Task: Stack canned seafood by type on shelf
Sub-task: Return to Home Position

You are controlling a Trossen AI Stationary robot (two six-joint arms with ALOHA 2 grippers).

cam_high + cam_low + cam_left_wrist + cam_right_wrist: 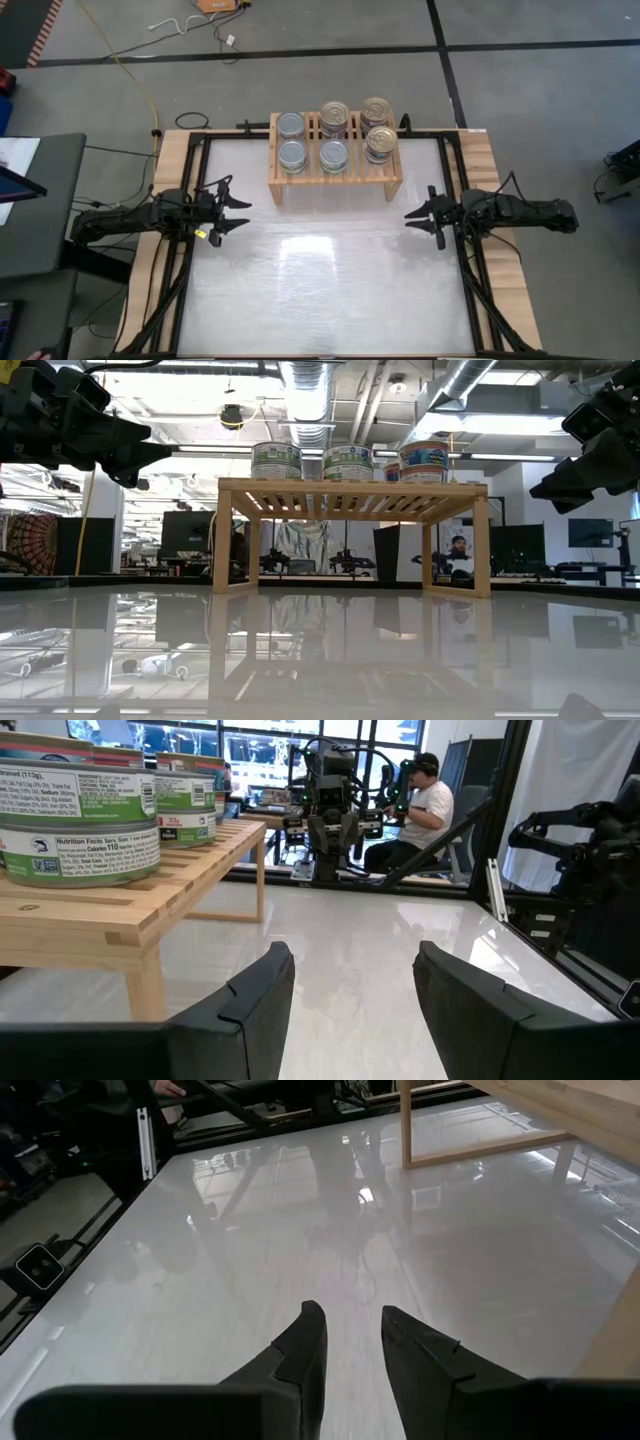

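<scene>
Job so far: We see every can up on the shelf (pixel 335 179), which stands at the far middle of the counter (pixel 320 290). We find no can lying on the counter itself.
Piles: From above we count six piles, in two rows of three.
Silver tops: The silver-top cans (pixel 291 155) fill the left side, and one more pile is at the front middle.
Gold tops: The gold-top cans (pixel 376 111) fill the right side, and one more pile is at the back middle.
How high: In the left wrist view the near pile (pixel 80 820) is two cans high. We cannot tell how high every pile is.
What is left: We think the stacking is done. Only parking the arms looks left, and they seem about there.
Left arm: The left arm (pixel 140 218) is at the left side of the counter, well apart from the shelf. Its jaws are wide apart and hold nothing.
Right arm: The right arm (pixel 515 212) is at the right side, also well apart from the shelf. Its jaws are a little apart and hold nothing.
Writing we can read: The green labels on the near pile say "Nutrition Facts", "Calories 110" and "(113g)".
Brand: We cannot read a brand name.
Other labels: In the low view the blue and red can (pixel 424 461) has writing too small to read.
Room behind: A person (pixel 425 805) sits far off, next to another robot rig (pixel 330 790).
</scene>
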